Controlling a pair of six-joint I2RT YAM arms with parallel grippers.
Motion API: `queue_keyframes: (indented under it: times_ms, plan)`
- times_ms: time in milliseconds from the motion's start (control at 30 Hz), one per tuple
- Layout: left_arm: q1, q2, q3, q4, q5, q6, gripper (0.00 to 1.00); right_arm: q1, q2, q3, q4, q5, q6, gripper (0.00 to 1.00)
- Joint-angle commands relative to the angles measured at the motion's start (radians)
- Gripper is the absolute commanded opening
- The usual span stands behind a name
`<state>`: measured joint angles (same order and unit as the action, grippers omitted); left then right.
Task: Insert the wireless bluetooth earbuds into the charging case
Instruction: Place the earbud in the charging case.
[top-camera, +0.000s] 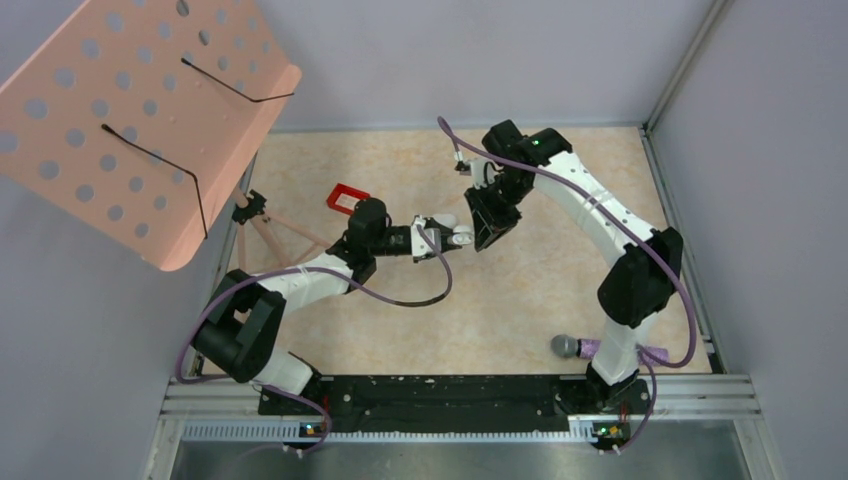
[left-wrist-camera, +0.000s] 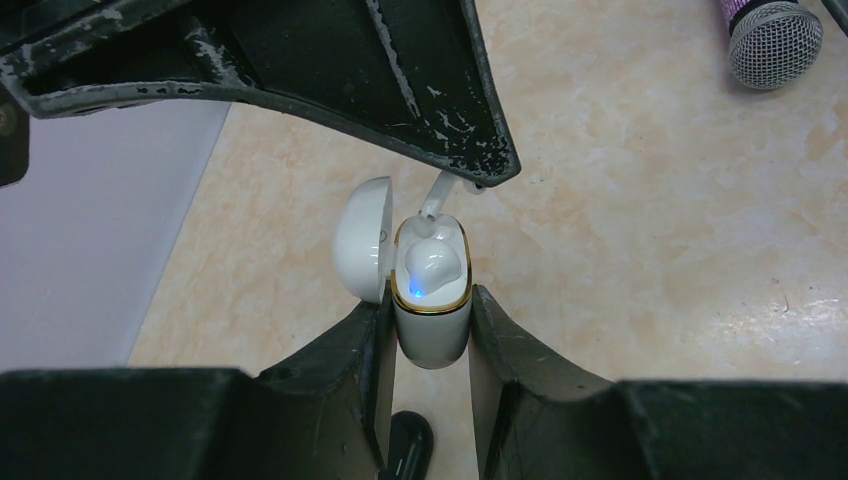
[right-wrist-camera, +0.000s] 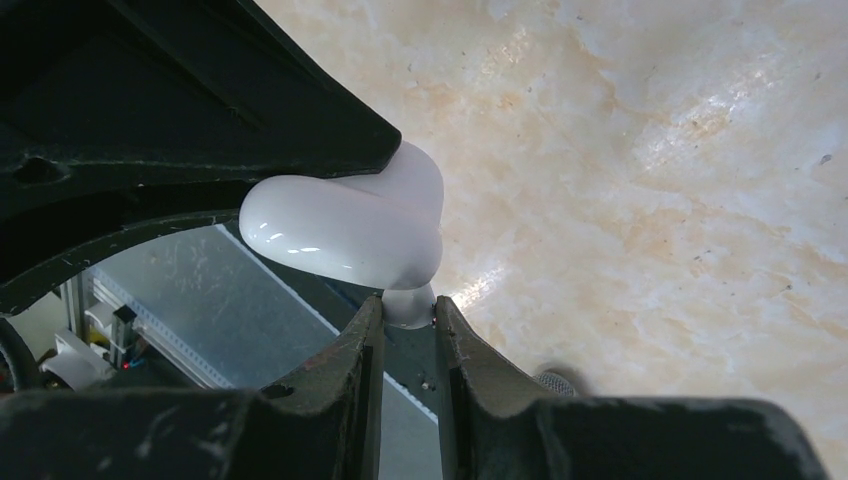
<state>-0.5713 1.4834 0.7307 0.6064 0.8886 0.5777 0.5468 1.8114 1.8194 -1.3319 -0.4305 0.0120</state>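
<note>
Tabletop (top-camera: 520, 300) is marbled beige. A pink perforated music stand (top-camera: 130, 120) leans over the far-left corner and is not in play. The 2 arms meet mid-table, the left arm (top-camera: 300, 280) reaching in low and the right arm (top-camera: 600, 200) bent over from the far side. A purple microphone (top-camera: 575, 347) lies by the right base, well apart from the work. There is a small red object (top-camera: 347, 198) behind the left arm, can't tell what.

Left gripper (left-wrist-camera: 430, 300): fingers (left-wrist-camera: 360, 350) clamped on both sides of the charging case (left-wrist-camera: 430, 335). The case looks lifted off the tabletop, with its lid (left-wrist-camera: 360, 250) swung open to one side. 1 seated earbud (left-wrist-camera: 432, 268), white, sits in a well with a blue light below it. Right gripper (right-wrist-camera: 408, 312): fingers pinched tight on the held earbud (left-wrist-camera: 437, 195), also white, right at the case's far rim. Touching or just above, can't tell.

Risks as I see them:
- The free well is hidden under the right finger, so alignment can't be checked. An off-line stem would jam on the gold rim or on the seated earbud.
- The pinch covers only a sliver of a glossy bud. Pressing against the rim could twist it or squirt it out, and it would drop to the tabletop.
- The case is smooth and held only by its sides, so a hard push could slide or tilt it in the left fingers.
- The right finger is close to the lid and a nudge could flip it shut.

A small black item (left-wrist-camera: 405, 440) sits below the case, bud or case unclear.
</note>
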Motion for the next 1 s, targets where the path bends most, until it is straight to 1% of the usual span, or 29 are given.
queue_keyframes:
  times_ms: [0,367,600,767,967]
  plan:
    - [-0.018,-0.019,0.02,0.016,0.061,0.051,0.0,-0.007,0.013,0.055,0.04,0.01,0.021,0.0]
    - [-0.021,-0.014,0.033,-0.002,0.07,0.063,0.0,-0.007,0.016,0.064,0.054,0.009,0.029,0.0]
    - [-0.019,-0.007,0.036,-0.004,0.085,0.055,0.0,-0.007,0.024,0.099,0.075,0.044,0.048,0.0]
    - [-0.02,-0.002,0.042,0.002,0.081,0.016,0.0,-0.005,0.03,0.127,0.079,0.055,0.059,0.0]
    - [-0.02,0.0,0.031,0.072,0.061,-0.074,0.0,0.007,0.033,0.115,0.082,0.062,0.054,0.0]
